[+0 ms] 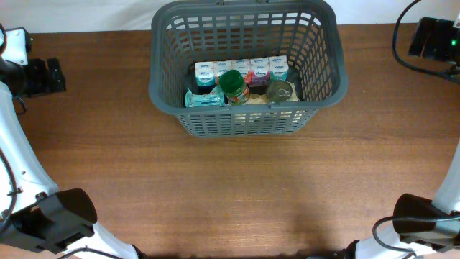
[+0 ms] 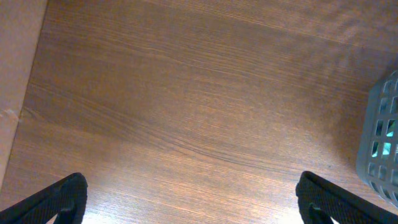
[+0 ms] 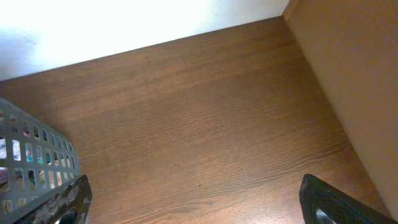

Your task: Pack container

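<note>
The container, a large dark grey lattice basket point(image 1: 237, 124), stands at the back middle of the wooden table. Inside it are a row of small cartons point(image 1: 243, 69), a green-lidded jar point(image 1: 232, 83), a metal tin can point(image 1: 279, 91) and a teal packet point(image 1: 203, 98). My left gripper point(image 1: 54, 75) is far left of the basket; in the left wrist view point(image 2: 193, 199) it is open and empty over bare wood, with the basket's corner point(image 2: 380, 143) at the right edge. My right gripper point(image 1: 431, 37) is at the far right; the right wrist view point(image 3: 196, 202) shows it open and empty, with the basket point(image 3: 31, 155) at the left.
Black arm bases sit at the front left point(image 1: 54, 216) and front right point(image 1: 424, 219) corners. A cable point(image 1: 402, 43) runs by the right gripper. A tan side panel shows in the left wrist view point(image 2: 15, 74) and in the right wrist view point(image 3: 354, 74).
</note>
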